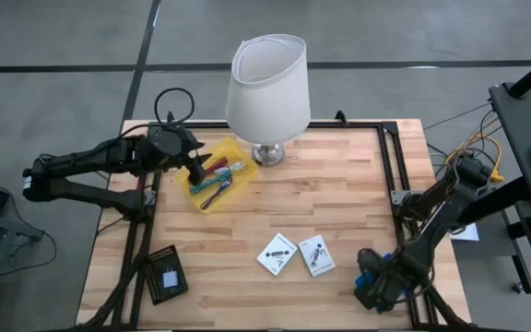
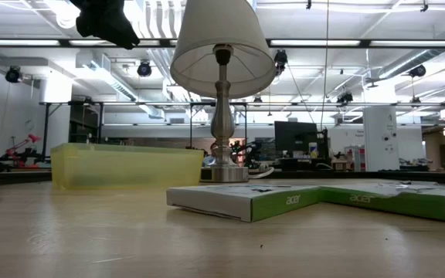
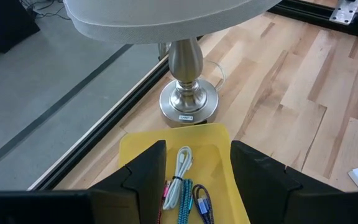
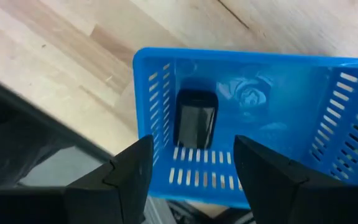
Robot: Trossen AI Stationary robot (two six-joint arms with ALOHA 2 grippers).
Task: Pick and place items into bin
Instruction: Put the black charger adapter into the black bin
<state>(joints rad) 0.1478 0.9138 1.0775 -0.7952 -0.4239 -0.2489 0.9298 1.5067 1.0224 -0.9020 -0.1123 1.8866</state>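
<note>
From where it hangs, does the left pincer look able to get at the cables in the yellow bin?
Probably yes: the left pincer hangs open directly over the yellow bin, and nothing covers the cables.

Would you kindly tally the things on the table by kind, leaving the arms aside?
Lamp: 1
Yellow bin: 1
Blue basket: 1
White boxes: 2
Dark box: 1
Total: 6, not counting the cables in the bin or the dark item in the basket.

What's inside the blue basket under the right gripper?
One small dark rectangular object lies on the slotted floor of the blue basket. The right gripper's fingers hide the near corners.
</note>
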